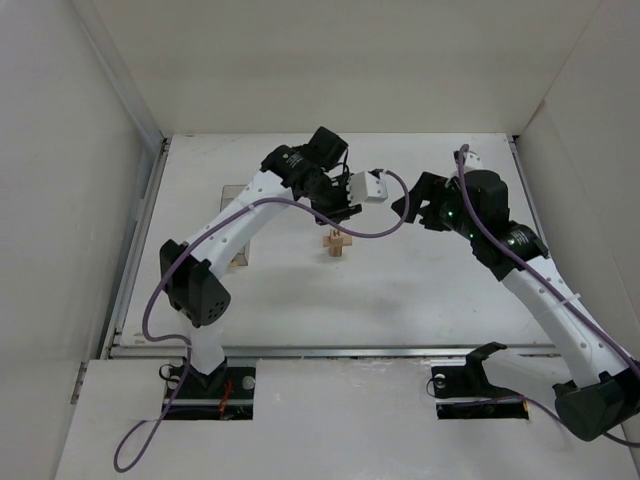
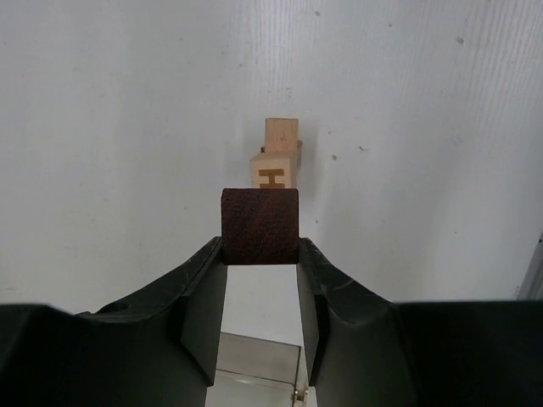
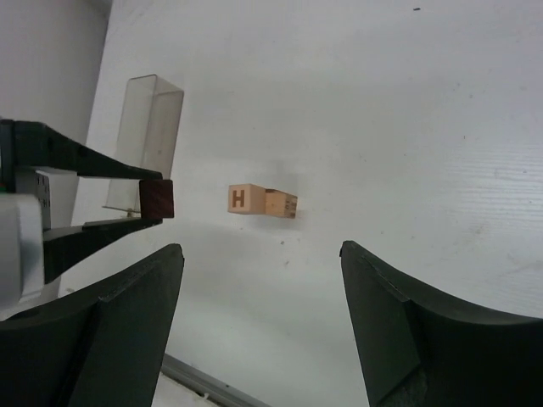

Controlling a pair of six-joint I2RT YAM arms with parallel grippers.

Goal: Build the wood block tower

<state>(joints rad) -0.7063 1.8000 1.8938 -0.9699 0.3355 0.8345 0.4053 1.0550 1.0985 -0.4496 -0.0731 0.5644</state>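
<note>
Left tool pinches dark block, partly hiding tan blocks behind

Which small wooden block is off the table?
The dark reddish-brown wooden block, pinched in the left gripper; the light-tan wooden blocks rest stacked on the white table.

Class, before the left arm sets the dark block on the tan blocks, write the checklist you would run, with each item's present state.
1. Left gripper shut on dark block: ok.
2. Block held square between the fingers: ok.
3. Tan blocks stacked crosswise and standing: ok.
4. Dark block lined up over them: cannot tell; it looks offset in both wrist views.
5. Right gripper open, empty, apart from the stack: ok.
6. Clear box off to the side: ok.
</note>
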